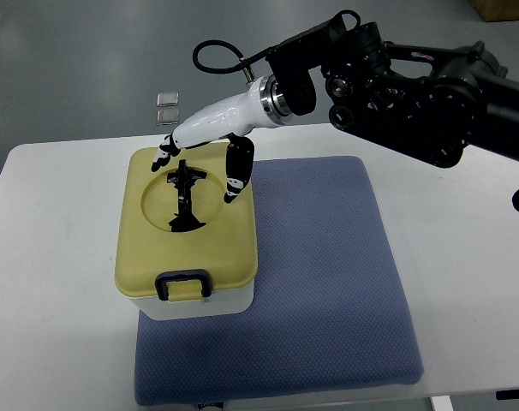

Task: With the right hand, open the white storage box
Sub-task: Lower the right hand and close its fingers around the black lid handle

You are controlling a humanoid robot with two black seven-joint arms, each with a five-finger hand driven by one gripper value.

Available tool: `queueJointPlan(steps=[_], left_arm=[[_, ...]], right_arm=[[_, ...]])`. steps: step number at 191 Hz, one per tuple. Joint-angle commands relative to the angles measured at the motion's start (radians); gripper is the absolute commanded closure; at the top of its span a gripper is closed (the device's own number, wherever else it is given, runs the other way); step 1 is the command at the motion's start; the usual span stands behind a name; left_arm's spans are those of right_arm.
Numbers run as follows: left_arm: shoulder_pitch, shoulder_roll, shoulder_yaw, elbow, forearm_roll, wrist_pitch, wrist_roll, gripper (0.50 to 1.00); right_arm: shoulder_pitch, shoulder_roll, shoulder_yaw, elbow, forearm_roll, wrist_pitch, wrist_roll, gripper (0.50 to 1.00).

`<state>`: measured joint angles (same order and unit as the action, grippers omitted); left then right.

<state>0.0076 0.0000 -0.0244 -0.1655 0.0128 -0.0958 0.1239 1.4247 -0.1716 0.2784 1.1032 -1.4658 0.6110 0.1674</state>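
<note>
Nearest the camera, a blue mat (328, 291) covers the middle of the white table (465, 282), its near edge reaching the table's front. On the mat's left part sits the white storage box (191, 304), its pale yellow lid (187, 227) in place. The box's long axis runs near to far, and its dark blue latch (183, 284) faces the camera on the near side. The lid has 1 round recess with a black handle (185, 199) lying in it. Above the lid's far edge hovers the right hand (206, 141), fingers spread and pointing down, gripping nothing; 1 fingertip is just above the lid. Beyond the table, 2 small square objects (168, 107) lie on the grey floor.
</note>
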Motion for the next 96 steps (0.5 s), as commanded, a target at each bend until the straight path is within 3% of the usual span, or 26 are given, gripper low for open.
queueJointPlan(steps=[1,96], left_arm=[[0.003,0.0,0.001,-0.005,0.001,-0.001,0.0,0.5],[0.003,0.0,0.001,-0.008,0.001,-0.001,0.0,0.5]], right_arm=[[-0.01,0.007,0.007,0.003,0.001,0.0,0.014,0.574],[-0.017,0.072,0.016,0.0,0.015,-0.12,0.021,0.579]])
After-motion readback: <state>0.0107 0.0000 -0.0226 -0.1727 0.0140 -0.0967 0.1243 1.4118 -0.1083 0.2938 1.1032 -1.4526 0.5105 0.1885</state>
